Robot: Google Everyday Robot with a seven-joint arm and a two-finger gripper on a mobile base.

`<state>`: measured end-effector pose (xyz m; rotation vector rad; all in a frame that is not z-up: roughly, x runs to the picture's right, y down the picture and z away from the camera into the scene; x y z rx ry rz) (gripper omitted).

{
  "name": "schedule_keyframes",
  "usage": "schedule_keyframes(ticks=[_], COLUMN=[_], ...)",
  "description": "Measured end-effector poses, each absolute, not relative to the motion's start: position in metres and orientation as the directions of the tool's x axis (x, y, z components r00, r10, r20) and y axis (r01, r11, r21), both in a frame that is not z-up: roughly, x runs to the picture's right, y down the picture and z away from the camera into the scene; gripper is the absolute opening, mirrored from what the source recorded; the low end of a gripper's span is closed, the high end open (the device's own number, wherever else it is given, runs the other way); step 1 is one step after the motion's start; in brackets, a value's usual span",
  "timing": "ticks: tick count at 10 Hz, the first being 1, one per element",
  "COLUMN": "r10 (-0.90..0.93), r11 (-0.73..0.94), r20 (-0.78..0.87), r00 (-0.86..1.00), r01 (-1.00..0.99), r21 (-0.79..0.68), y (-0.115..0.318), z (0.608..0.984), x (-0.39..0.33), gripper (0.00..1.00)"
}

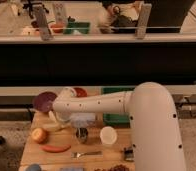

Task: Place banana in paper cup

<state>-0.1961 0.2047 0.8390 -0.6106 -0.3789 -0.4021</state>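
The banana (52, 126), small and pale yellow, lies on the wooden table (93, 145) at the left, partly hidden by my gripper. My gripper (57, 119) hangs from the end of the white arm (96, 104), right over the banana and down at table level. The paper cup (108, 135), short, white and wide-mouthed, stands upright about a cup's width to the right of a small metal cup (82, 133) and well right of the gripper.
A round orange-yellow apple (39, 135) and an orange-red carrot-like stick (56, 148) lie at the front left. A purple bowl (44, 101), a red bowl (81, 92) and a green tray (116, 119) stand at the back. A fork (86, 154) lies at the front.
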Motion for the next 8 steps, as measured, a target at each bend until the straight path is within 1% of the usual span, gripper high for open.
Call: schedule_keyframes(ticks=[1,4,8], r10=[-0.252,-0.256,-0.182], r11=[0.747,0.75,0.797], r20=[0.454,0.444,0.409], r00=[0.855,0.859,0.894], r01=[0.47,0.466,0.378], r21=[-0.47,-0.469,-0.472], y=[0.204,0.2,0.174], z=[0.839,0.835,0.824], x=[-0.196,-0.192,-0.186], gripper=[0.0,0.0,0.0])
